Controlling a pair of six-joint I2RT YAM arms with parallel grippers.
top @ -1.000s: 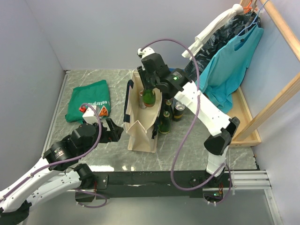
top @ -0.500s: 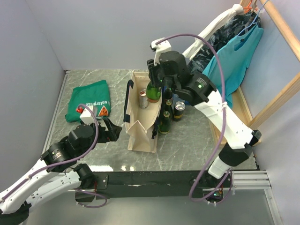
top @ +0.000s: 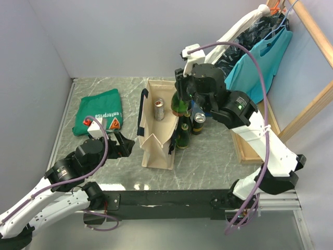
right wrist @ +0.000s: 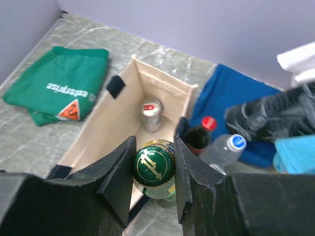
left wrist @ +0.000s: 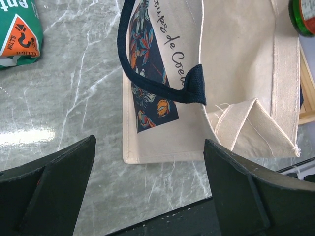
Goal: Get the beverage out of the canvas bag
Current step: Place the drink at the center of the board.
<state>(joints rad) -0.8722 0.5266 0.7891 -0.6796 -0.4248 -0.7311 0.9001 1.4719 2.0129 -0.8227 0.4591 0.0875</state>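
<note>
The cream canvas bag [top: 156, 148] stands open in the middle of the table, its navy handle [left wrist: 162, 88] hanging down its printed side. My right gripper [top: 182, 95] is shut on the capped neck of a green glass bottle [top: 180, 105], which hangs above the bag's right rim. From the right wrist, the green cap [right wrist: 154, 163] sits tight between the fingers [right wrist: 120, 169]. A silver can [right wrist: 150, 114] stands inside the bag. My left gripper [top: 125, 146] is open and well above the table, just left of the bag [left wrist: 236, 59], holding nothing.
A folded green T-shirt [top: 99, 112] lies at the left. Right of the bag stand a red-capped dark bottle [right wrist: 202, 130], a water bottle [right wrist: 224, 150] and a can [top: 199, 122]. A blue cloth [right wrist: 231, 103] lies behind them. A wooden rack [top: 270, 135] with hanging clothes [top: 255, 73] fills the right.
My right gripper has lifted the green bottle up out of the bag and carried it rightward over the bag's right rim. The left arm has stayed put.
</note>
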